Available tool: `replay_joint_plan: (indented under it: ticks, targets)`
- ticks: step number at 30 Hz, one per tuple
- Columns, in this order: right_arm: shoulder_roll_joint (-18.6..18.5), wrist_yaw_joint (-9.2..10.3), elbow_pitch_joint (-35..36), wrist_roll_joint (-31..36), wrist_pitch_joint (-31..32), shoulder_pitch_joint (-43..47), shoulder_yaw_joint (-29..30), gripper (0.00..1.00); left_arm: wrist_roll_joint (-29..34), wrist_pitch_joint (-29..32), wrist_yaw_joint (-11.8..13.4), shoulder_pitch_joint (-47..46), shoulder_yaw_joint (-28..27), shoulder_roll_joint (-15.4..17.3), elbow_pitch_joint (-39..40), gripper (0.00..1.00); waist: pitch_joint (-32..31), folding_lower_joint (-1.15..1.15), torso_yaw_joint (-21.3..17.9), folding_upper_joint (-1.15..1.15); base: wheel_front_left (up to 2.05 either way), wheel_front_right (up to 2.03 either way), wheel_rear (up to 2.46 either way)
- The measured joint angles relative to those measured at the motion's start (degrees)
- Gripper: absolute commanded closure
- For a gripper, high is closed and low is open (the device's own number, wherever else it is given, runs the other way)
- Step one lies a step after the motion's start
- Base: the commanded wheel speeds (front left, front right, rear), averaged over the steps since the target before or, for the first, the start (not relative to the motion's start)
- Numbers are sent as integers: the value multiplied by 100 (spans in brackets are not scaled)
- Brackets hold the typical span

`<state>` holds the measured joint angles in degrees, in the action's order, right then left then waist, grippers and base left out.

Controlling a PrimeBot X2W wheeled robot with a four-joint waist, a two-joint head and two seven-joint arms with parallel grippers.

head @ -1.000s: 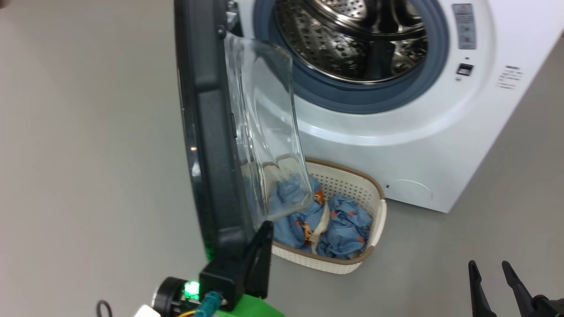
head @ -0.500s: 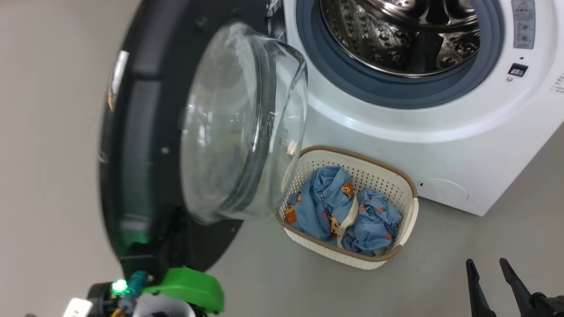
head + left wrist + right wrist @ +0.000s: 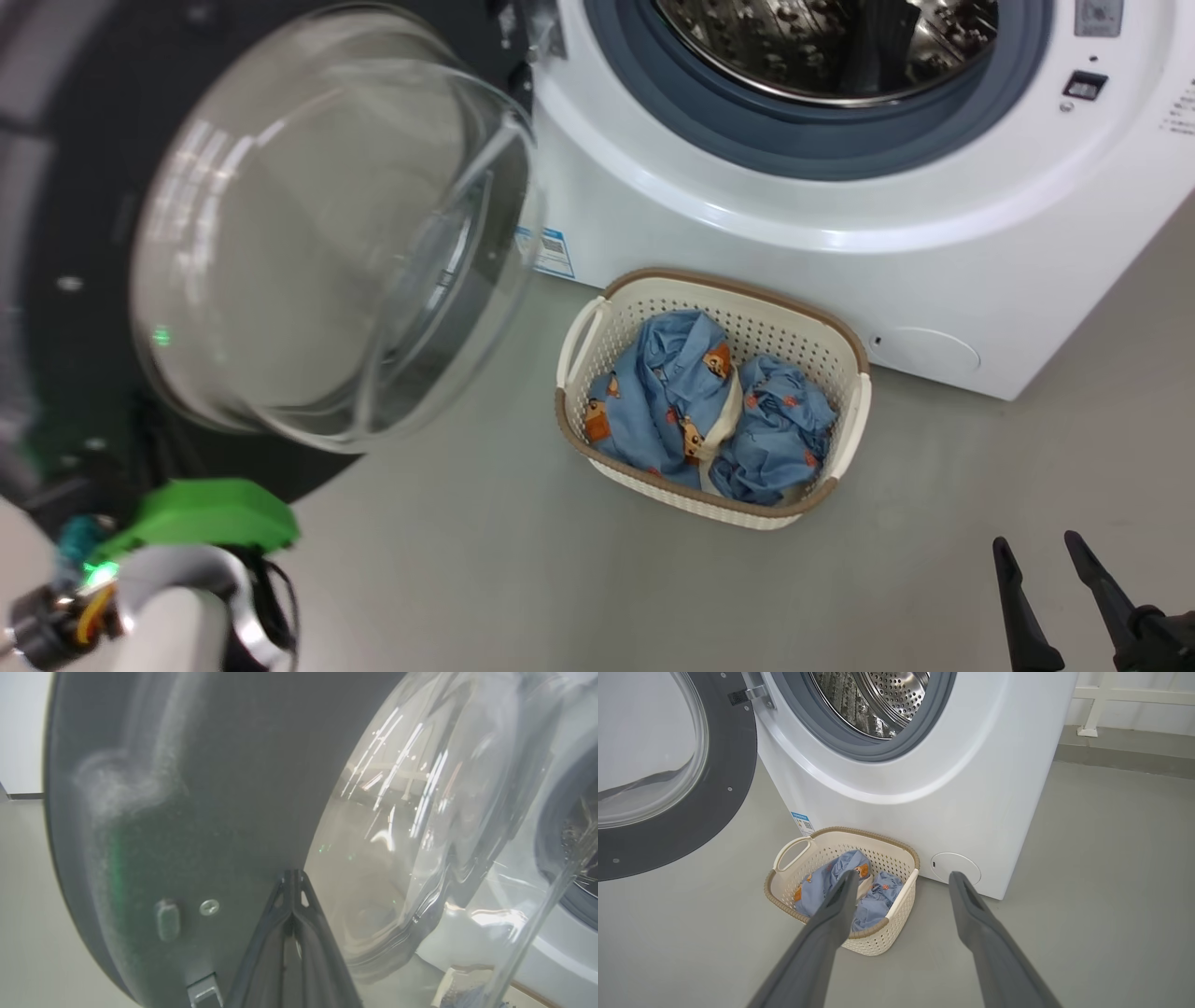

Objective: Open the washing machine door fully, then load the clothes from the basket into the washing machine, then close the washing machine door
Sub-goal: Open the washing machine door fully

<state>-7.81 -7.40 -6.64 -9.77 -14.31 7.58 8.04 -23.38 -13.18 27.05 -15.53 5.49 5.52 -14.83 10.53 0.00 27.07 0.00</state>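
The left gripper [image 3: 292,875], pressed shut, seems to push the door [image 3: 187,788] open; next the spread right gripper [image 3: 903,877] should grab the clothes [image 3: 667,392].

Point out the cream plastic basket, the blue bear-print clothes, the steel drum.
Cream plastic basket [image 3: 784,331], head view, far wall.
Blue bear-print clothes [image 3: 663,383], head view, left garment.
Steel drum [image 3: 887,700], right wrist view, wall.

The washing machine [image 3: 794,243], white with a grey gasket and a perforated steel drum, stands open. The washing machine door [image 3: 280,233], black-rimmed with a bulging clear glass bowl, is swung wide out from the machine's hinge side. The basket [image 3: 775,327], cream with a brown rim, sits on the floor just in front of the machine, below its opening. It holds the clothes [image 3: 667,397]: two crumpled light blue bear-print garments, one with a cream band.
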Motion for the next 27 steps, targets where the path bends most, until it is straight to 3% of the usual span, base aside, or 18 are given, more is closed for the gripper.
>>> replay_joint_plan:
  ticks: [7,11,17,27]
  targets:
    - [-140,0,15,-97,0,-8,-12,0,-208,-121,-69,-580,-1033,-30,-602,100,165,0,-211,0,0,0,0]
    - [-171,0,18,-99,0,-69,-31,0,49,-142,-285,-865,-1603,-51,-903,100,227,0,-355,0,0,0,0]
    - [-188,0,13,-100,0,-71,-30,0,349,-146,-474,-1163,-2028,-55,-1330,100,241,0,-468,0,0,0,0]
    - [-89,0,-20,-114,0,-72,-24,0,573,-146,-776,-1186,-2358,-334,-946,100,141,0,-503,0,0,0,0]
